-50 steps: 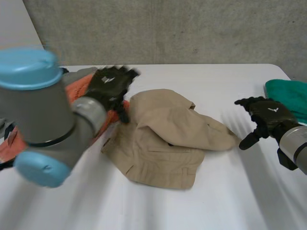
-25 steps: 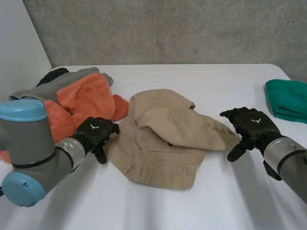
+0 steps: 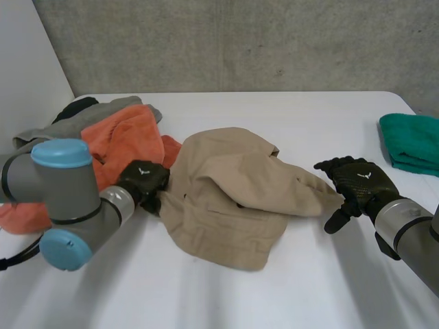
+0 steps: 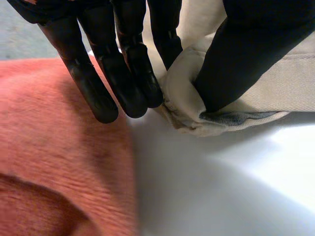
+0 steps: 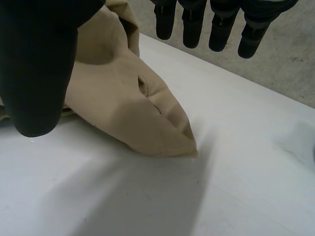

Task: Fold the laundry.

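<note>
Pinching the left hem of the tan garment (image 3: pixel 233 199) between thumb and fingers, the left hand (image 3: pixel 143 179) stood beside the orange towel (image 3: pixel 127 140). The garment lay crumpled mid-table; the right hand (image 3: pixel 357 181) hovered spread by its right tip. Flattening seemed under way; that tip wanted gripping next. Bare table (image 3: pixel 309 295) lay near; a green cloth (image 3: pixel 411 140) crowded the far right.
</note>
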`<state>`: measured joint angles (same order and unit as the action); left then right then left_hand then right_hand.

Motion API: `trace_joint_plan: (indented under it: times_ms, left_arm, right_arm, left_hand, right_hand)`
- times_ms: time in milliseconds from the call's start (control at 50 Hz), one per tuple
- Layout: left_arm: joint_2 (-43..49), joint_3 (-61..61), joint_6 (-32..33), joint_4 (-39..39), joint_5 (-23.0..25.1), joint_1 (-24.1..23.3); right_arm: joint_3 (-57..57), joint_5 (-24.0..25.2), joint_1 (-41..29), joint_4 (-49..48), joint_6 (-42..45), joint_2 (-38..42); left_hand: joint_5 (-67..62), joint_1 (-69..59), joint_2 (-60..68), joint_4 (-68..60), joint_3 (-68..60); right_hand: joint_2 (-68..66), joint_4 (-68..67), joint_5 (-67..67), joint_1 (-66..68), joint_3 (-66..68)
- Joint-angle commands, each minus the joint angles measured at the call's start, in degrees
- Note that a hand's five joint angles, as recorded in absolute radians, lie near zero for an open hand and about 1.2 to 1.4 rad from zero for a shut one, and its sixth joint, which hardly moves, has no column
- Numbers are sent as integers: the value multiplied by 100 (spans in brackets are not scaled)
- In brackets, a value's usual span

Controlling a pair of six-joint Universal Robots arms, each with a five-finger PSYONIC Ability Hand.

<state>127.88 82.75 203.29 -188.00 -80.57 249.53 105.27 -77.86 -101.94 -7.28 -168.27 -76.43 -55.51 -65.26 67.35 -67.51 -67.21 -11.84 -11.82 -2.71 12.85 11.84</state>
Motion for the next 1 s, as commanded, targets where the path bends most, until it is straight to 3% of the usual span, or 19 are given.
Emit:
trace_joint_plan:
  times_ms: [20, 160, 320, 420, 580, 600, 640, 660, 680, 800, 1000]
  left_arm:
    - [132, -610, 0, 62, -539, -45]
    - [-543, -1400, -96, 27, -521, -106]
    - [-1282, -3079, -974, -369, -636, -791]
    - [-1134, -3520, -1449, -10, -356, -1606]
    - [-335, -2757, -1538, 72, 224, -2873]
    - [-264, -2677, -1555, 10, 321, -2953]
    - [-141, -2545, -1599, -131, 471, -3076]
    - [-70, -2431, -1660, -271, 602, -3155]
    - [-61, -2378, -1687, -324, 656, -3182]
    - [-447, -2035, -1933, -746, 665, -2954]
    - [-1809, -1156, -2074, -378, 32, -1566]
  right_arm:
    - [2, -28, 34, -2, 13, -12]
    - [-42, -28, 86, -2, 5, -65]
    - [-147, -116, 288, -2, -101, -249]
    - [-252, -151, 665, 24, -294, -408]
    - [-437, -81, 1167, 103, -382, -329]
    - [-455, -72, 1202, 121, -382, -311]
    - [-481, -54, 1255, 139, -382, -294]
    - [-481, -37, 1299, 147, -382, -268]
    - [-490, -37, 1308, 148, -373, -250]
    - [-525, -10, 1326, 147, -338, -127]
    - [-534, 517, 887, 621, 13, -337]
  left_hand:
    - [-1449, -1474, 1265, -1249, -1279]
    - [-1449, -1474, 1265, -1249, -1279]
    - [-1449, -1474, 1265, -1249, -1279]
    - [-1449, -1474, 1265, -1249, -1279]
    - [-1449, -1474, 1265, -1249, -1279]
    - [-685, -710, 501, -485, -515]
    - [2252, 2227, -2436, 2452, 2422]
    - [4647, 4622, -4832, 4848, 4817]
    - [5551, 5526, -5735, 5751, 5721]
    - [5551, 5526, -5735, 5751, 5721]
    - [5551, 5526, -5735, 5751, 5721]
  right_hand:
    - [184, 182, 271, -285, -184]
    - [184, 182, 271, -285, -184]
    - [184, 182, 271, -285, -184]
    - [184, 182, 271, -285, -184]
    - [184, 182, 271, -285, -184]
    - [184, 182, 271, -285, -184]
    - [184, 182, 271, -285, -184]
    - [184, 182, 271, -285, -184]
    - [184, 182, 271, -285, -184]
    - [184, 182, 271, -285, -184]
    - [184, 182, 271, -285, -184]
